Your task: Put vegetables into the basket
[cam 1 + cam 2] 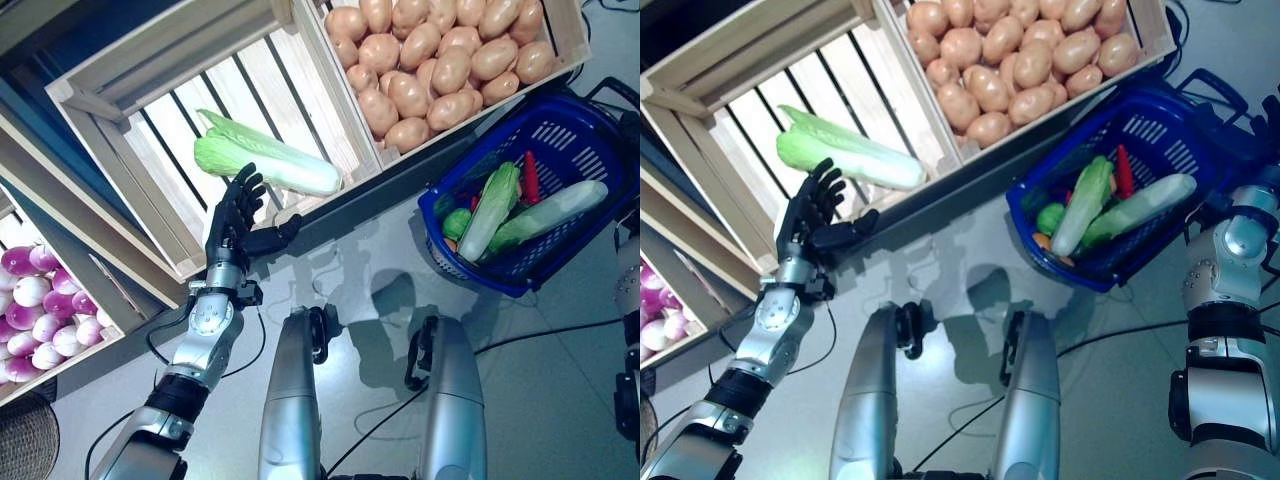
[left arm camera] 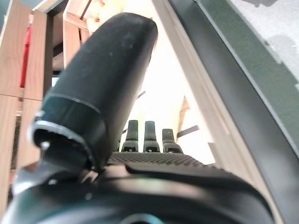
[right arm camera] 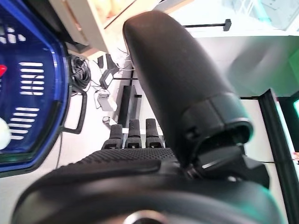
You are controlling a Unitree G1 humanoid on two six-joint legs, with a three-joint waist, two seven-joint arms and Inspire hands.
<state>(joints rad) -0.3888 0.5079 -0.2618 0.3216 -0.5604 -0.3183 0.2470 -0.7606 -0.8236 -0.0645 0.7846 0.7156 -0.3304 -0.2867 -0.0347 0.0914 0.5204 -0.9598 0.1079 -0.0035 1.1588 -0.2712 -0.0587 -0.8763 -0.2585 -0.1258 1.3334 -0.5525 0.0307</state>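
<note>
A pale green napa cabbage (image 1: 265, 160) lies alone on the slats of a wooden crate (image 1: 150, 70). My left hand (image 1: 235, 225) is open just below it. Its fingers are straight and the fingertips reach the cabbage's near edge; I cannot tell whether they touch. In the left wrist view the left hand (image 2: 140, 163) holds nothing. The blue basket (image 1: 590, 130) stands on the floor at the right and holds another cabbage (image 1: 490, 210), a long pale green vegetable (image 1: 550, 212), a red pepper (image 1: 530, 178) and smaller pieces. My right hand (image 3: 140, 177) is open and empty beside the basket's rim (image 3: 28, 154).
A crate full of potatoes (image 1: 440, 60) stands behind the basket, next to the cabbage crate. A lower crate at the left holds purple-and-white turnips (image 1: 35, 310). A woven mat (image 1: 25, 440) lies at the bottom left corner. Grey floor lies between crates and basket.
</note>
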